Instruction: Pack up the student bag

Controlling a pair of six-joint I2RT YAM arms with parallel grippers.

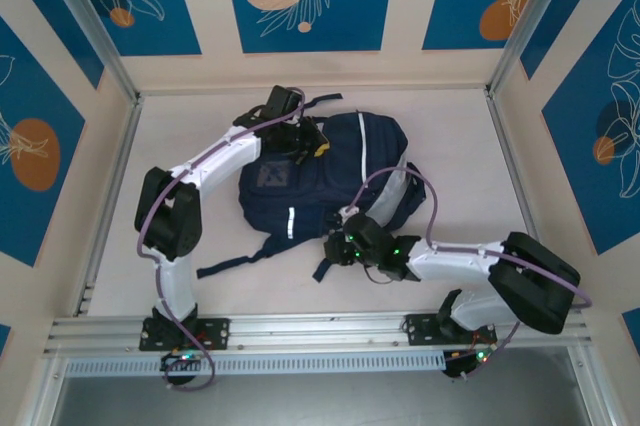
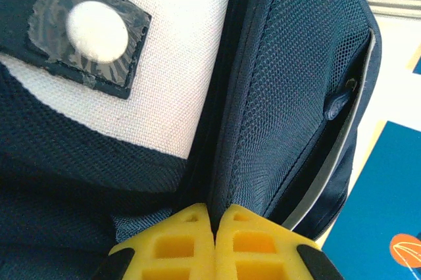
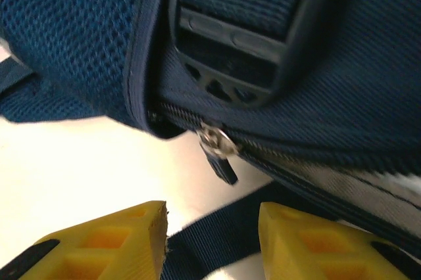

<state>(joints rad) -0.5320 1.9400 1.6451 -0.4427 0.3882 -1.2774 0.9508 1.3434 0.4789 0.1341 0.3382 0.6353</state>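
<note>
The student bag [image 1: 320, 181], dark navy with white stripes, lies flat in the middle of the table. My left gripper [image 1: 318, 144] is at its far top edge; the left wrist view shows it [image 2: 215, 217] shut on a fold of the bag's navy mesh fabric [image 2: 283, 96] beside a zip seam. My right gripper [image 1: 337, 243] is at the bag's near edge. In the right wrist view it [image 3: 212, 221] stands open, a little short of a silver zipper slider with a dark pull [image 3: 220, 152], and a navy strap [image 3: 217, 237] lies on the table under the gap.
A black plastic buckle [image 3: 237, 37] sits just above the zipper. Loose shoulder straps [image 1: 235, 261] trail toward the near left. Panelled walls with metal posts [image 1: 95, 26] close the table on three sides, and a rail [image 1: 320, 331] runs along the near edge.
</note>
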